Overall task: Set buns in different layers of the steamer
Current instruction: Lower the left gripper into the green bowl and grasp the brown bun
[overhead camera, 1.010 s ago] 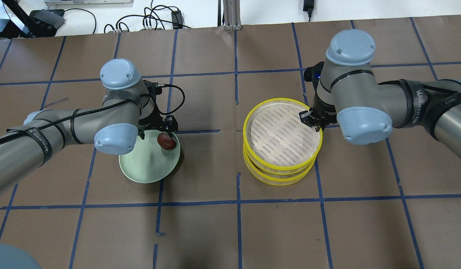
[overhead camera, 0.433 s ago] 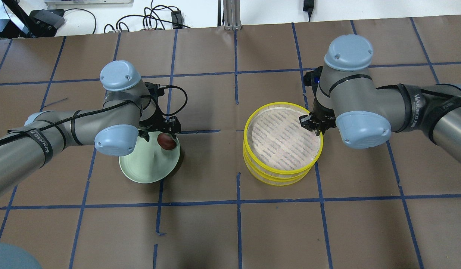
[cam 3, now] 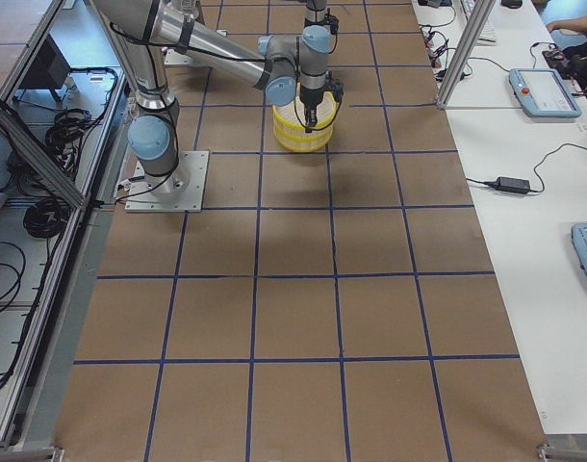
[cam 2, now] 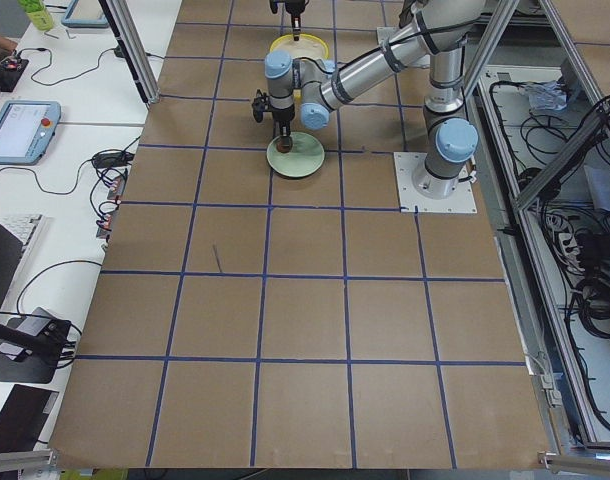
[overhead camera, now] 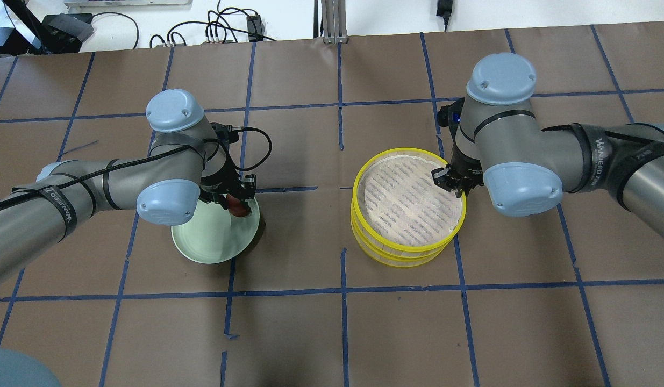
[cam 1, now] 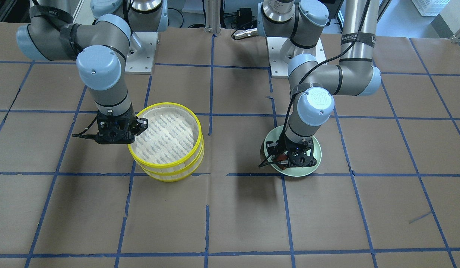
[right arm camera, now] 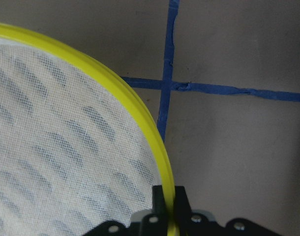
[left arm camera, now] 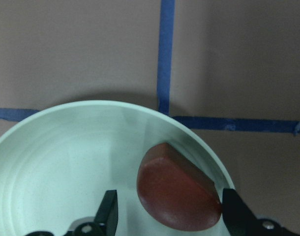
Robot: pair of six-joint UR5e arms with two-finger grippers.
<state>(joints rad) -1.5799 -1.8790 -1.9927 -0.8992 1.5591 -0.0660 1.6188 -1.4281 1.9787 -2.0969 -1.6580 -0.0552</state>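
The dark reddish-brown bun (left arm camera: 177,191) lies on the pale green dish (left arm camera: 66,162), near its rim. My left gripper (left arm camera: 170,214) is open and low over the dish, one finger on each side of the bun (overhead camera: 238,207). The yellow-rimmed steamer (overhead camera: 364,215) stands as a stack, and the white perforated liner (overhead camera: 401,199) of its top layer is bare. My right gripper (right arm camera: 168,196) is shut on the top layer's yellow rim (right arm camera: 140,113), at the stack's edge (cam 1: 138,124). The white bun shows in no view.
The table is brown paper with a grid of blue tape lines (overhead camera: 342,290). The green dish (overhead camera: 208,242) sits about one tile to the left of the steamer. Cables and gear (overhead camera: 224,27) lie beyond the far edge.
My left gripper has come down around the brown bun and now covers most of it from above. My right gripper and the top layer's rim have shifted slightly.
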